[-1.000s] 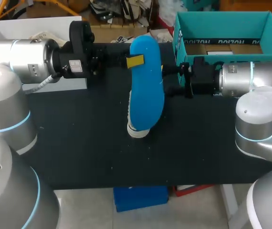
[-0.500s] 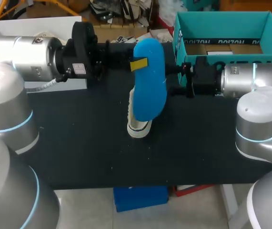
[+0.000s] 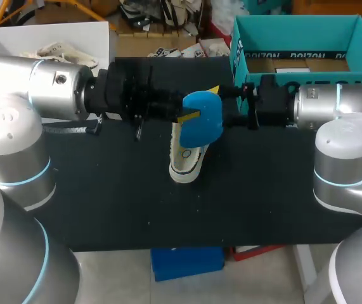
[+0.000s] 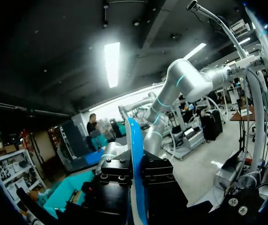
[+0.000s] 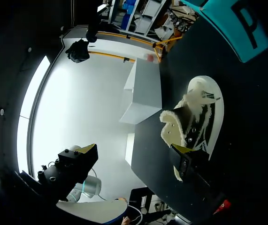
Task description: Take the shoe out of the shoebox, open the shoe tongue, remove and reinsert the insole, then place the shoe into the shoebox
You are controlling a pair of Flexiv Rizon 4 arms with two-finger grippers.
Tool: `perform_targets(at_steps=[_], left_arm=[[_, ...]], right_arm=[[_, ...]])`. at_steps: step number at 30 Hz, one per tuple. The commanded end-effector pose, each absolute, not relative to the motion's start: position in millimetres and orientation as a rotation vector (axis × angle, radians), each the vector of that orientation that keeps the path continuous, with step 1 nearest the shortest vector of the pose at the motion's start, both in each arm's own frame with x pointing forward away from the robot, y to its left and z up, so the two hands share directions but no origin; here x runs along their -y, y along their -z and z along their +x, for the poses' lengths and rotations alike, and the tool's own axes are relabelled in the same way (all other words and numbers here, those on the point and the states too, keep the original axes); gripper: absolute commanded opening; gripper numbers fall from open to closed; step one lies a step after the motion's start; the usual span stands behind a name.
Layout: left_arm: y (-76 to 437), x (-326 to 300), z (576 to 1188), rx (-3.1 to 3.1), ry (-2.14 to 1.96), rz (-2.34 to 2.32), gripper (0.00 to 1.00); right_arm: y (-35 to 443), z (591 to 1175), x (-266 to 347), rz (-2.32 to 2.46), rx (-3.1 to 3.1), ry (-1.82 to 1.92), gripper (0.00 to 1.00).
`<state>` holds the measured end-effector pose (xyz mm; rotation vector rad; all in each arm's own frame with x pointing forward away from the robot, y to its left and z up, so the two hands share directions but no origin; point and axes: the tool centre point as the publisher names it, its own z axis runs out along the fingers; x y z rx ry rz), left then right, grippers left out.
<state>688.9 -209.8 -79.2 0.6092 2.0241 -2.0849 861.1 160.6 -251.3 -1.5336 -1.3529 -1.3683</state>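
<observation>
Insole (image 3: 205, 123), blue: pinched on edge between the pressed-together fingers of our left gripper (image 3: 198, 104), held high above the shoe (image 3: 187, 158). Shoe: on the black table (image 3: 104, 190), our right gripper (image 5: 180, 161) at its collar; it does not grip.

**Black table with a shoe and two boxes**

The table (image 3: 104, 190) has a flat black top. A white shoe (image 3: 184, 166) with a fleecy lining stands on its sole near the middle. A teal shoebox (image 3: 297, 22) rests open at the far right corner. A white box (image 3: 16, 39) sits at the far left corner, well apart from the shoe.
</observation>
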Motion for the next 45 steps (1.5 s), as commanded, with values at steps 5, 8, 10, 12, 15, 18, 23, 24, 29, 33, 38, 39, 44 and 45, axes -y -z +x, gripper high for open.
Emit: perform_targets(at_steps=[5,8,10,12,15,18,23,24,29,33,38,39,44,45], left_arm=[[79.6,207.8,689.2,-1.670,1.621,1.180,0.00],[79.6,207.8,689.2,-1.670,1.621,1.180,0.00],[79.6,207.8,689.2,-1.670,1.621,1.180,0.00],[79.6,207.8,689.2,-1.670,1.621,1.180,0.00],[79.6,207.8,689.2,-1.670,1.621,1.180,0.00],[76.2,207.0,678.5,-1.530,1.572,1.185,0.00],[108.4,193.2,634.3,-1.469,1.266,1.362,0.00],[117.7,188.6,627.7,-1.483,1.250,1.359,0.00],[165.7,169.4,607.4,-1.422,1.173,1.383,0.00],[203.8,156.7,603.1,-1.377,1.129,1.421,0.00],[240.5,148.2,607.9,-1.326,1.179,1.416,0.00],[246.5,147.7,611.0,-1.319,1.166,1.430,0.00],[269.1,146.9,627.1,-1.255,1.196,1.424,0.00],[273.1,147.3,631.3,-1.238,1.185,1.436,0.00]], right_arm=[[252.1,860.9,-161.6,-1.536,1.352,1.370,1.00],[252.1,860.9,-161.6,-1.536,1.352,1.370,1.00],[252.1,860.9,-161.6,-1.536,1.352,1.370,1.00],[252.1,860.9,-161.6,-1.536,1.352,1.370,1.00],[252.1,860.9,-161.6,-1.536,1.352,1.370,1.00],[252.1,860.9,-161.6,-1.536,1.352,1.370,1.00],[252.1,860.9,-161.6,-1.536,1.352,1.370,1.00],[252.1,860.9,-161.6,-1.536,1.352,1.370,1.00],[252.1,860.9,-161.6,-1.536,1.352,1.370,1.00],[252.1,860.9,-161.6,-1.536,1.352,1.370,1.00],[252.1,860.9,-161.6,-1.536,1.352,1.370,1.00],[252.1,860.9,-161.6,-1.536,1.352,1.370,1.00],[252.1,860.9,-161.6,-1.536,1.352,1.370,1.00],[252.1,860.9,-161.6,-1.536,1.352,1.370,1.00]])
